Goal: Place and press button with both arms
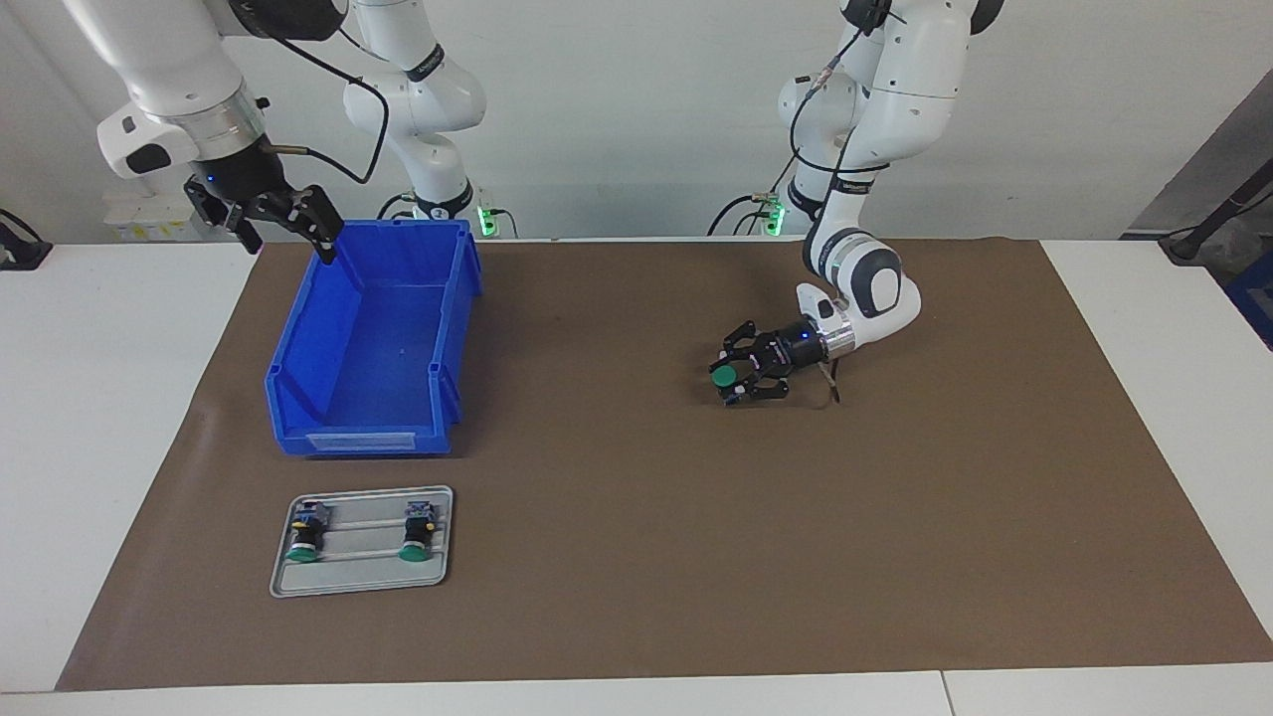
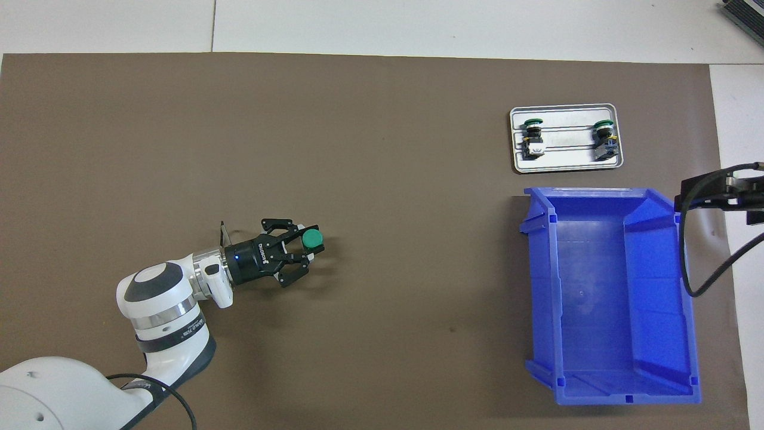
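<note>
One green-capped button [image 1: 725,375] is in my left gripper [image 1: 737,379], which is shut on it low over the brown mat, near the middle of the table, with the cap pointing up. It also shows in the overhead view [image 2: 311,239] in the left gripper [image 2: 305,251]. Two more buttons [image 1: 303,537] [image 1: 416,534] lie on a grey tray [image 1: 363,579]. My right gripper [image 1: 280,225] hangs open and empty over the blue bin's end nearest the tray; only its edge [image 2: 731,194] shows in the overhead view.
An empty blue bin [image 1: 453,328] stands toward the right arm's end of the table. The grey tray [image 2: 567,164] lies just farther from the robots than the bin [image 2: 540,286]. A brown mat [image 1: 636,517] covers the table.
</note>
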You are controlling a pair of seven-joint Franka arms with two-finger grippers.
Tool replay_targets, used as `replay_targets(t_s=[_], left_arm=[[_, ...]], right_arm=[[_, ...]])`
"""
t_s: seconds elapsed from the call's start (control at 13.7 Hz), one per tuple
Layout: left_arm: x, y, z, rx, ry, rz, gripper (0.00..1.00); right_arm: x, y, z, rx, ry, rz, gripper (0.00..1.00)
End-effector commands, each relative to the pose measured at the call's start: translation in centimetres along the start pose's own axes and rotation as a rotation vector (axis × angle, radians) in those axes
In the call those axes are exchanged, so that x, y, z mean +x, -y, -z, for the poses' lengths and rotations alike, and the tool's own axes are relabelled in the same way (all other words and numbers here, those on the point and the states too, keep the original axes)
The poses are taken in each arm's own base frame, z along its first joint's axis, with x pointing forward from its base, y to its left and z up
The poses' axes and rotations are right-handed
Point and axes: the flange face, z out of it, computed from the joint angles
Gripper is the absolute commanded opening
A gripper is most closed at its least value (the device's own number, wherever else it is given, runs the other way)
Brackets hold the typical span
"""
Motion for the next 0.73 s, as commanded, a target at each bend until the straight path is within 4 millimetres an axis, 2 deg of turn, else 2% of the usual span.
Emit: replay_targets(t_s=[0.0, 0.44, 0.66], left_arm=[[-0.8, 0.0, -0.1, 0.002, -0.003, -0.007, 0.53], [-0.5, 0.1, 0.3, 0.009, 0.004, -0.008, 0.63], [0.5, 0.3, 0.5, 0.018, -0.001, -0.019, 0.63]], right_arm=[[-0.8, 0.0, 0.1, 0.001, 0.002, -0.006, 1.0], [-0.8, 0.0, 0.1, 0.001, 0.002, -0.006, 1.0], [-0.8, 0.0, 0.1, 0.001, 0.002, -0.006, 1.0]])
